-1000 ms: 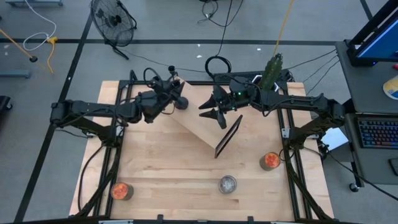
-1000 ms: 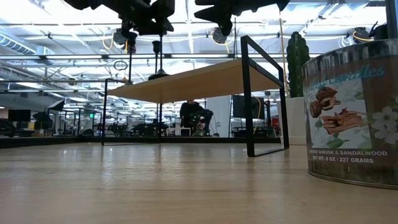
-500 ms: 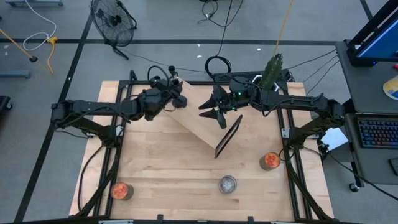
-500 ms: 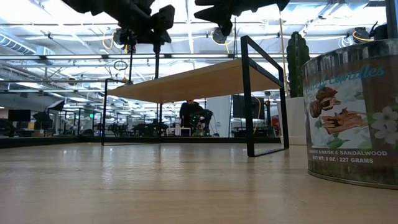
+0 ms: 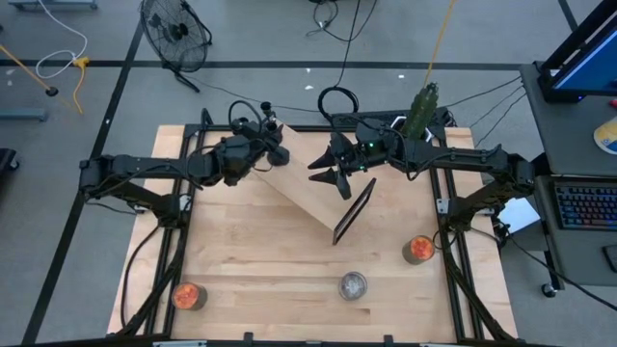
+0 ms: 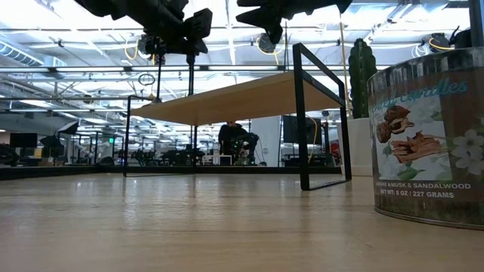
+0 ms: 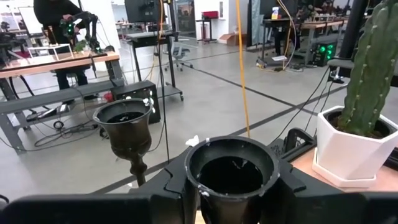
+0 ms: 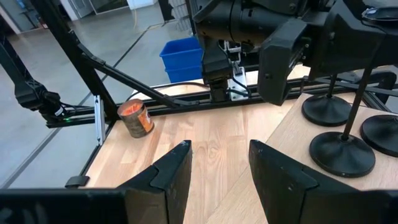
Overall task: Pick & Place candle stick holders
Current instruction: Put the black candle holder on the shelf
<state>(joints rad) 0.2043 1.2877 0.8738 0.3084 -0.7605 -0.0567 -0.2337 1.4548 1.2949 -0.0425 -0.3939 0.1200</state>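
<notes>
My left gripper (image 5: 278, 152) is at the far left end of a wooden shelf (image 5: 308, 198), shut on a black candle stick holder (image 7: 232, 168). A second black holder (image 7: 124, 134) stands just beyond it. The right wrist view shows three round black bases (image 8: 342, 155) on the shelf top. My right gripper (image 5: 328, 175) hovers open over the shelf's middle with nothing between its fingers. Two orange cups (image 5: 189, 295) (image 5: 418, 249) and a silvery cup (image 5: 353, 285) stand on the table near its front edge. My left gripper has the holder's cup-shaped top (image 7: 205, 186) between its two fingers, one on each side of the cup's wall. The fingers come at it about level, from the table's left. The holder stays upright, and its stem (image 6: 190, 75) runs down to the shelf top.
A cactus in a white pot (image 5: 421, 111) stands at the far right, behind my right arm. The shelf's black metal end frame (image 5: 353, 212) rises at its near right end. A labelled candle tin (image 6: 427, 136) sits close to the low camera. Bare tabletop lies between the shelf and the cups.
My left gripper has swung a little toward the table's right and dipped. The holder's cup, which sat between its fingers a second ago, still sits there. The holder has come down with the gripper onto the shelf. The gap between the fingers looks unchanged.
</notes>
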